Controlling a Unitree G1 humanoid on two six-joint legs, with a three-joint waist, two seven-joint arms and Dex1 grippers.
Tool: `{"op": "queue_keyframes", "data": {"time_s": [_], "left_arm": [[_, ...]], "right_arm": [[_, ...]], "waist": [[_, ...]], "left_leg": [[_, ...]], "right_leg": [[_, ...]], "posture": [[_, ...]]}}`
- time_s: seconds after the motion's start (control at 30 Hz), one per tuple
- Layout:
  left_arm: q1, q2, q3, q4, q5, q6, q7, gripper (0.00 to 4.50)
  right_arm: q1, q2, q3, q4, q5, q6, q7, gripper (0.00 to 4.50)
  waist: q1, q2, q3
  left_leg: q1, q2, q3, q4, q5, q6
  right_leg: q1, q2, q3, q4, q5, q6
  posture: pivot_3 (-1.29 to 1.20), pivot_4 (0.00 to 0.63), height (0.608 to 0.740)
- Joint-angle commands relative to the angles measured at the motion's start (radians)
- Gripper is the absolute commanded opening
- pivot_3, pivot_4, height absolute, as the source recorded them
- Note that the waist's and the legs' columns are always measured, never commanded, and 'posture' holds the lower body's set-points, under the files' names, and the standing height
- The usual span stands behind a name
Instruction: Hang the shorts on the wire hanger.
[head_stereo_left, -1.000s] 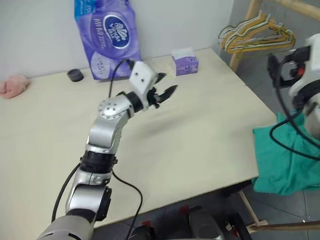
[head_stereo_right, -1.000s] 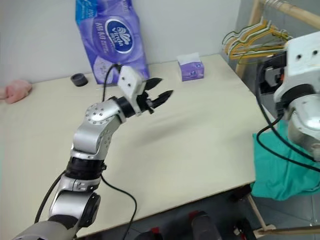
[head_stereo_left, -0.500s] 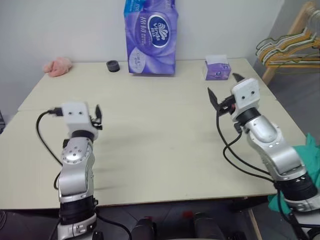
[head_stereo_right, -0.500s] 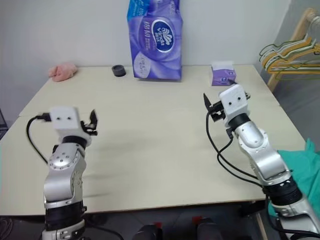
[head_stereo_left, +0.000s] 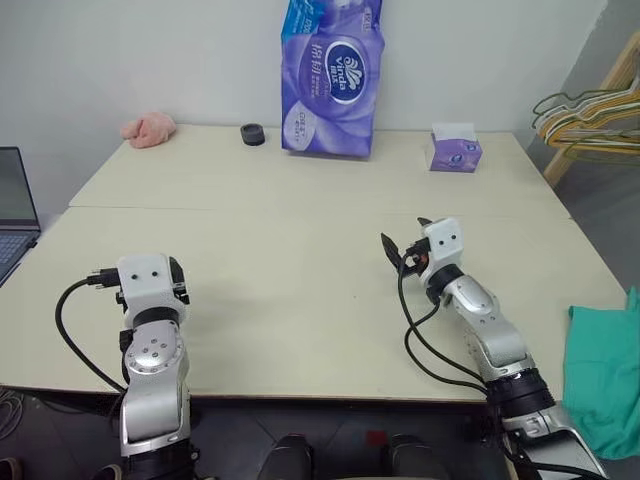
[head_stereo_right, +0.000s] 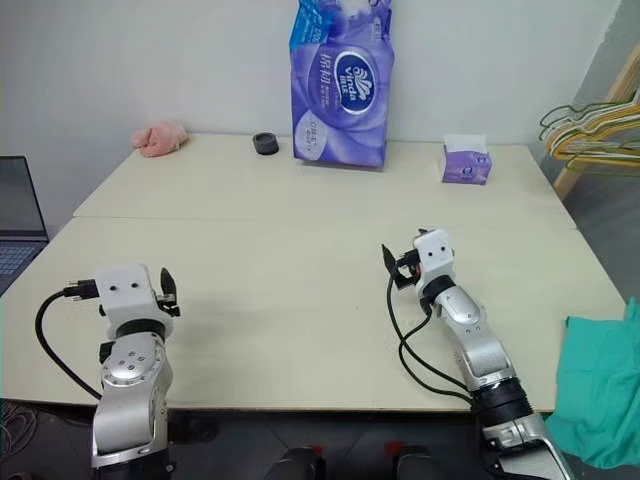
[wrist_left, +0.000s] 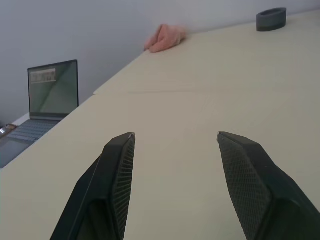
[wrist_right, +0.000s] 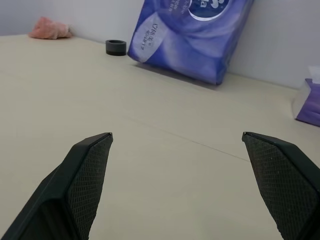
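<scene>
1. Two grippers are held low over the pale table, both empty: the left gripper at about 8 o'clock with its fingers parted, the right gripper at about 4 o'clock with its fingers spread wide.
2. Off the table's edge, at 4 o'clock, the shorts are seen as teal cloth.
3. At 2 o'clock, bunched hangers are seen on a wooden rack; the wire hanger cannot be told apart among them.
4. At 12 o'clock a purple tissue pack is stood against the wall.

Tissue pack stands at the table's far edge; tape roll left of it, tissue box right. Shorts lie beyond the right edge.
</scene>
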Motion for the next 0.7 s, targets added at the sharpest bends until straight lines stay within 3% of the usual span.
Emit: {"op": "queue_keyframes", "data": {"time_s": [0.03,0.33,0.7], "left_arm": [[-0.028,0.038,0.000,0.006,-0.050,-0.033,-0.077,2.78],[-0.126,0.119,-0.070,0.081,-0.175,-0.044,-0.301,2.78],[-0.190,0.142,-0.089,0.180,-0.211,-0.104,-0.373,2.78]], "right_arm": [[-0.030,0.015,-0.044,0.000,-0.025,-0.028,0.008,4.44],[-0.008,0.028,-0.125,0.006,-0.059,0.041,-0.029,4.44],[0.048,-0.010,-0.187,-0.050,-0.061,0.060,0.010,4.44]], "waist": [[0.000,0.001,-0.003],[-0.003,0.003,-0.007],[-0.019,0.004,-0.008]], "left_leg": [[0.000,0.000,0.000,0.000,0.000,0.000],[0.000,0.000,0.000,0.000,0.000,0.000],[0.001,0.000,0.000,-0.001,-0.002,0.003]], "right_leg": [[0.000,0.000,0.000,0.000,0.000,0.000],[0.000,0.000,0.000,0.000,0.000,0.000],[0.000,0.001,0.000,0.000,0.000,0.000]], "posture": [[0.08,0.044,0.740],[0.05,0.044,0.740],[0.02,0.063,0.740]]}}
